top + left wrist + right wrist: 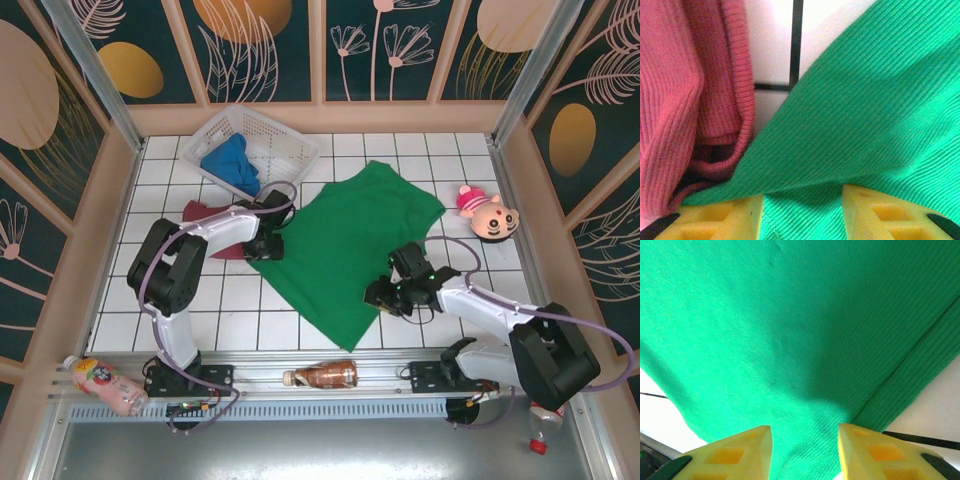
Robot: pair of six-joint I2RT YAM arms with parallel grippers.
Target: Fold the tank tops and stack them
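1. Overhead, the green tank top point(350, 240) lies spread flat in the middle of the tiled table. Its long axis runs on a slant from far right to near left.
2. The left gripper point(266, 243) sits low at the near-left corner of this top. On the left wrist view its yellow fingers point(725, 215) stand apart, with green ribbed cloth lying in the gap and no pinch made.
3. The right gripper point(385, 296) sits at the near-right edge, by the opposite corner of the same short end. Its jaws are also spread, and the green hem lies between them.
4. So the left arm has one near corner straight ahead of its open jaws, and the right arm has the near-right edge. The cloth stretches away from both toward the far right, which suggests a fold along the long axis.
5. The maroon tank top point(205, 218) lies folded just beside the left gripper, touching the green edge.
6. The blue tank top point(232, 165) rests inside the white basket point(290, 140) at the far left, well apart from both grippers.
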